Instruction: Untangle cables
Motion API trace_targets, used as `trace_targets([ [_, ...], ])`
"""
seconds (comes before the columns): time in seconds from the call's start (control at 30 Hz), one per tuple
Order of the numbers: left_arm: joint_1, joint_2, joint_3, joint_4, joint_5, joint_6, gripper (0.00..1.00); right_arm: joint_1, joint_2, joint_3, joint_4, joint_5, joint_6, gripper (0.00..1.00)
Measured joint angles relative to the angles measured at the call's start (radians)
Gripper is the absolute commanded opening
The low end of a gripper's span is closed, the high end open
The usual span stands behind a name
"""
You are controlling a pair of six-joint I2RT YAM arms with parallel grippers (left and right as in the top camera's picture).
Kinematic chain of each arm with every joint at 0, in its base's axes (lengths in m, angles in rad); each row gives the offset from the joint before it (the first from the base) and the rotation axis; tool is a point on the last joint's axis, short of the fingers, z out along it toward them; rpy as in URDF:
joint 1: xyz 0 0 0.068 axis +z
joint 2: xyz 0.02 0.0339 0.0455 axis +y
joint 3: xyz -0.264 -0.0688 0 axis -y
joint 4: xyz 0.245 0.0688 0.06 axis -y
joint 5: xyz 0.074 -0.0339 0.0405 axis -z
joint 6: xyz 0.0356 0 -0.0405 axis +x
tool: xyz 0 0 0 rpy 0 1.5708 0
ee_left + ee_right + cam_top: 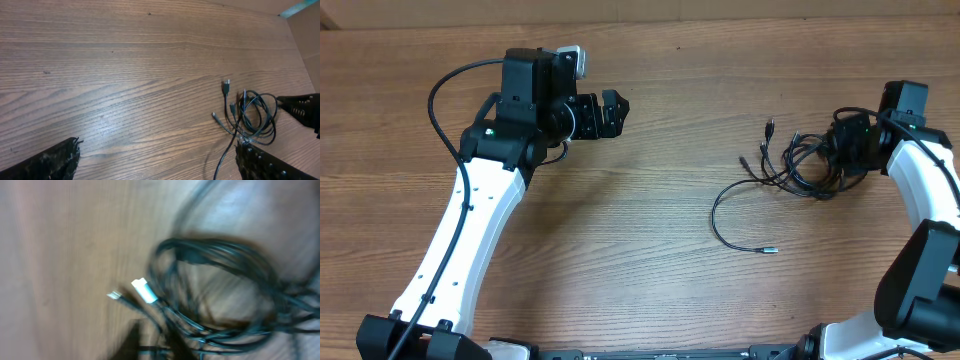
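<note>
Jaws of left gripper [617, 110] spread fully wide, nothing between them; in the left wrist view, both dark fingers [50, 162] down at the bottom corners, bare wood in the gap. Poised over the far left part of the wooden table [650, 250], well apart from the cables [810, 162].

Jaws of right gripper [847, 140] closed right down, held above the right part of the bundle; grip on any strand impossible to tell.

Cables lying on the right half of the table as a small loose tangle of thin black loops. Three short plug ends [769, 127] fanning out from the tangle's left side, towards the far edge and the middle of the table. One long strand [717, 205] curving out of the tangle to the left and round towards the near edge, ending in a silver plug [770, 250] flat on the wood, clear of the rest.

Right wrist view heavily blurred: overlapping dark loops close up, a pale connector [144, 291] with a smaller connector [113, 295] just beside it, both against the wood.
</note>
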Motion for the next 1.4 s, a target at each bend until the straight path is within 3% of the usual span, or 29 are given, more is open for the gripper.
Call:
trace_targets([
  [0.27, 0.0, 0.0, 0.0, 0.008, 0.0, 0.0, 1.0, 0.099, -0.095, 0.075, -0.034, -0.251, -0.223, 0.04],
  [0.33, 0.0, 0.0, 0.0, 0.014, 0.0, -0.001, 1.0, 0.17, -0.199, 0.118, -0.066, -0.248, -0.259, 0.38],
  [0.37, 0.0, 0.0, 0.0, 0.017, 0.0, -0.002, 1.0, 0.195, -0.241, 0.134, -0.109, -0.224, -0.247, 0.47],
  [0.43, 0.0, 0.0, 0.0, 0.018, 0.0, -0.005, 0.99, 0.224, -0.309, 0.15, -0.213, -0.149, -0.185, 0.51],
  [0.47, 0.0, 0.0, 0.0, 0.017, 0.001, -0.006, 1.0, 0.226, -0.334, 0.154, -0.27, -0.084, -0.138, 0.57],
  [0.6, 0.0, 0.0, 0.0, 0.018, 0.002, -0.009, 1.0, 0.216, -0.28, 0.121, -0.34, 0.175, 0.056, 0.58],
  [0.73, 0.0, 0.0, 0.0, 0.018, 0.005, -0.01, 1.0, 0.212, -0.141, 0.068, -0.246, 0.29, 0.157, 0.6],
  [0.93, 0.0, 0.0, 0.0, 0.018, 0.005, -0.012, 1.0, 0.152, -0.048, 0.064, -0.209, 0.325, 0.248, 0.53],
  [1.1, 0.0, 0.0, 0.0, 0.018, 0.005, -0.012, 1.0, 0.125, 0.021, 0.064, -0.106, 0.326, 0.231, 0.45],
  [1.13, 0.0, 0.0, 0.0, 0.019, 0.005, -0.012, 1.0, 0.124, 0.049, 0.064, -0.083, 0.318, 0.229, 0.38],
  [1.17, 0.0, 0.0, 0.0, 0.018, 0.005, -0.012, 1.0, 0.124, 0.065, 0.064, -0.062, 0.315, 0.229, 0.17],
  [1.2, 0.0, 0.0, 0.0, 0.019, 0.005, -0.012, 1.0, 0.124, 0.085, 0.063, -0.027, 0.312, 0.222, 0.04],
  [1.4, 0.0, 0.0, 0.0, 0.019, 0.005, -0.012, 1.0, 0.124, 0.105, 0.058, 0.132, 0.198, 0.05, 0.04],
])
